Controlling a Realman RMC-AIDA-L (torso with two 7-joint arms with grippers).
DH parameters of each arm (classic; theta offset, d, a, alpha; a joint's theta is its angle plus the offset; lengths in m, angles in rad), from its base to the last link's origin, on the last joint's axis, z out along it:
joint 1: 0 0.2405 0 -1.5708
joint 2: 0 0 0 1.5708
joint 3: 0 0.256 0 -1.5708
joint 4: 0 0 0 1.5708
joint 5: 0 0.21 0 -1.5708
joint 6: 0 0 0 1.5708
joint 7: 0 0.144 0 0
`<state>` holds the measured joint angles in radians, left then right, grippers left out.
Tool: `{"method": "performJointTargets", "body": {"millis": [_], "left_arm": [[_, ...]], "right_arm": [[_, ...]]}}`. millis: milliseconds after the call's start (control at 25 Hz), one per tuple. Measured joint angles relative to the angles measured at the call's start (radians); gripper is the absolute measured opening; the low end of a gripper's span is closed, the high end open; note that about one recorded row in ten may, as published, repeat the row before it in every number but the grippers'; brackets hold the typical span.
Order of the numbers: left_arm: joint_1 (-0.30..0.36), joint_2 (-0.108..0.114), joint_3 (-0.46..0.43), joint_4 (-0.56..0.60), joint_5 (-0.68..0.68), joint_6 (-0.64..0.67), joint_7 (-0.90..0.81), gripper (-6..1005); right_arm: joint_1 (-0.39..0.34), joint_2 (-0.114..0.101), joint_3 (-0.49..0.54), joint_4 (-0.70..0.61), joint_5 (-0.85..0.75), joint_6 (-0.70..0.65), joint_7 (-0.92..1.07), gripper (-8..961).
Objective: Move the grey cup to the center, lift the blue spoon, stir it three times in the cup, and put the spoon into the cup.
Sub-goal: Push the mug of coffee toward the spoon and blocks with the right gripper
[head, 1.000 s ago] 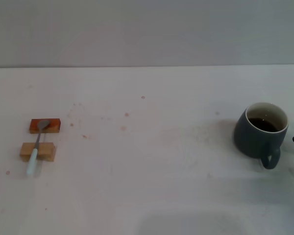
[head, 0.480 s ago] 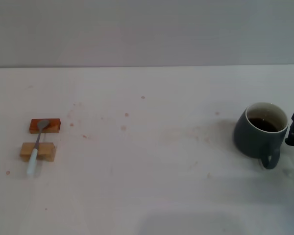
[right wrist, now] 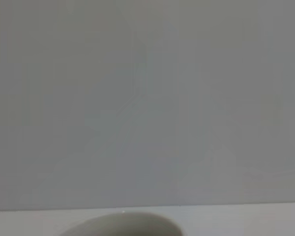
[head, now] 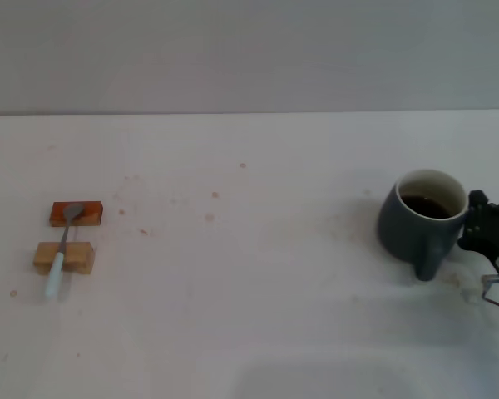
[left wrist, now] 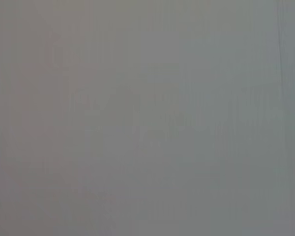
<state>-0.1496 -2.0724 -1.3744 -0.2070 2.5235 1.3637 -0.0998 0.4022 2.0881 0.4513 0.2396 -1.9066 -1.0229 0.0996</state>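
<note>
glossy ceramic grey cup, wood blocks

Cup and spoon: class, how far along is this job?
Nothing is finished. In hand: the right gripper is against the cup, which has slid slightly toward the center but remains far right on the table. Left: centering the cup, then lifting the spoon, lying across two blocks, stirring, and dropping it in.

A bare test set-up, more lab than home: a plain white desk flecked with small stains meets a blank grey wall. Nothing homely furnishes it.
</note>
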Motion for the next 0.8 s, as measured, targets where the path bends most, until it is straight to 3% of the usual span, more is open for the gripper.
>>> {"method": "performJointTargets", "body": {"millis": [800], "left_arm": [[-0.007, 0.002, 0.000, 0.000, 0.000, 0.000, 0.000, 811]], "right_arm": [[0.032, 0.002, -0.089, 0.077, -0.001, 0.024, 0.000, -1]]}}
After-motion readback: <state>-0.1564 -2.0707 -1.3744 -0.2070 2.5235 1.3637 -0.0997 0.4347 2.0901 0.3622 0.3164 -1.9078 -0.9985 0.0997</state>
